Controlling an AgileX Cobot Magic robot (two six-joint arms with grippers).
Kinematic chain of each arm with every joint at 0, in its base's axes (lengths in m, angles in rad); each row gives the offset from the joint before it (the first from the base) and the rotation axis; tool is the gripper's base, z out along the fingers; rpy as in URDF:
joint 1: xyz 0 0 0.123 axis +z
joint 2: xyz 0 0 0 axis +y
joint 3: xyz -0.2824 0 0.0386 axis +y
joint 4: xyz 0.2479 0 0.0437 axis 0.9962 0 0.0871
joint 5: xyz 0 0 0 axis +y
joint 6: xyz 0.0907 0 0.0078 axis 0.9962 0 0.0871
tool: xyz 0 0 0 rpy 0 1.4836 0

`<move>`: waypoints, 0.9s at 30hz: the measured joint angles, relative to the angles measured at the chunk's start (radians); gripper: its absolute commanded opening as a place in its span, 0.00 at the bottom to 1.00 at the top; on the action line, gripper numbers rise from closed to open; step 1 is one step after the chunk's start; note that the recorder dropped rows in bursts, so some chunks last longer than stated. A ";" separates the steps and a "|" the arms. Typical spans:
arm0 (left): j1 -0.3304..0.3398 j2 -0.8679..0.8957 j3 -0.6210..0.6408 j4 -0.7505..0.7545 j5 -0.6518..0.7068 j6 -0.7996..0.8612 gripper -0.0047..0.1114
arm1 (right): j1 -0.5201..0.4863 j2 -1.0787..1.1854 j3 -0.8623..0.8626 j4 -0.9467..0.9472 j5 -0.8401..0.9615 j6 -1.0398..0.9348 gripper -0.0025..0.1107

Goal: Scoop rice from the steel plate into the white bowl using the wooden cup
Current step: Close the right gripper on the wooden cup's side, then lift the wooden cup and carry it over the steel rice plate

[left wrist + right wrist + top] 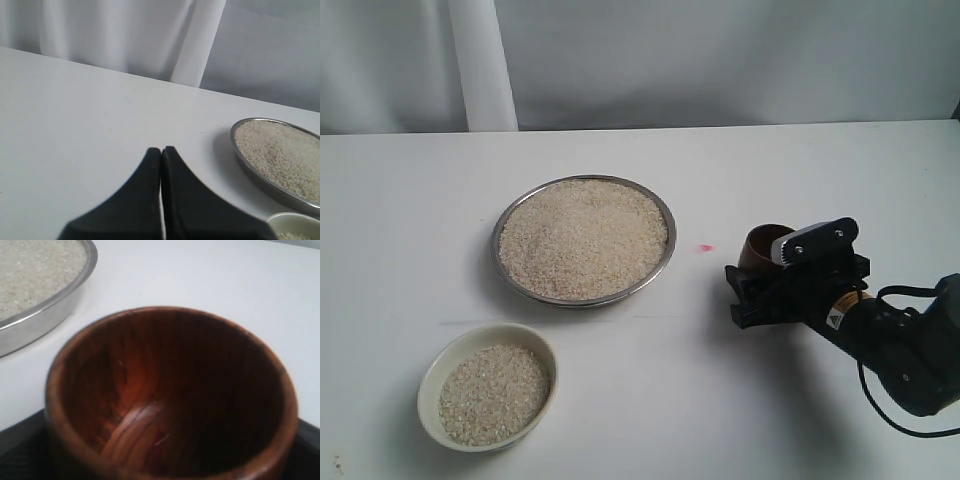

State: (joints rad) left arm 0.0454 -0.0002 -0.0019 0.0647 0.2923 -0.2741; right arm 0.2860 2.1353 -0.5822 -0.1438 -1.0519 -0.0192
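Note:
The wooden cup (763, 245) stands upright and empty on the table to the right of the steel plate (498, 250). My right gripper (752, 275) is shut on the cup; in the right wrist view the cup (165, 390) fills the frame, with a black finger (20, 440) against its side. The plate is heaped with rice (585, 238). The white bowl (424, 392), in front of the plate to the left, holds more rice (493, 393). My left gripper (161, 150) is shut on nothing over bare table, left of the plate (250, 170); the exterior view does not show it.
A small red mark (706, 247) lies on the white table between plate and cup. A pale curtain (480, 60) hangs behind the table's far edge. A black cable (905, 425) loops beside the right arm.

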 measured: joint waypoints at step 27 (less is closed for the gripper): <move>0.000 0.000 0.000 0.000 0.000 0.000 0.04 | 0.000 0.000 0.000 0.013 -0.018 -0.003 0.13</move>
State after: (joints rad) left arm 0.0454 -0.0002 -0.0019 0.0647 0.2923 -0.2741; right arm 0.2860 2.1353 -0.5822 -0.1304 -1.0703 -0.0220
